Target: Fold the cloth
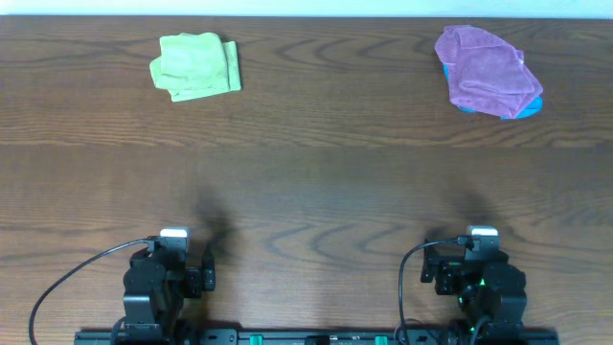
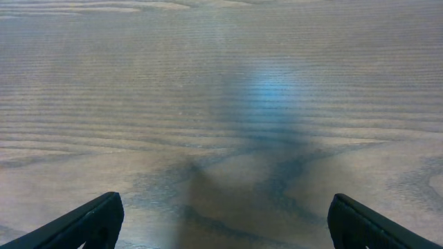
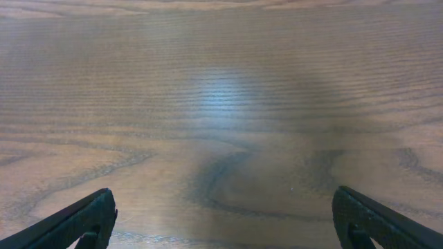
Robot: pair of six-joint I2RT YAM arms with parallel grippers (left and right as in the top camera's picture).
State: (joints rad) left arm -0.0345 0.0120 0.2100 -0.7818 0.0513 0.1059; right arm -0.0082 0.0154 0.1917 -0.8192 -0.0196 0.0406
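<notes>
A light green cloth (image 1: 195, 65) lies folded at the far left of the wooden table (image 1: 306, 182). A purple cloth (image 1: 484, 69) lies crumpled at the far right, on top of a blue cloth (image 1: 530, 105) that shows only at its edge. My left gripper (image 1: 174, 238) rests at the near left edge, open and empty; its wrist view (image 2: 223, 218) shows only bare wood between the fingers. My right gripper (image 1: 482, 236) rests at the near right edge, open and empty, with bare wood between its fingers in its wrist view (image 3: 223, 218). Both are far from the cloths.
The arm bases and black cables (image 1: 67, 283) sit along the near edge. A pale wall strip runs behind the table's far edge (image 1: 306, 8).
</notes>
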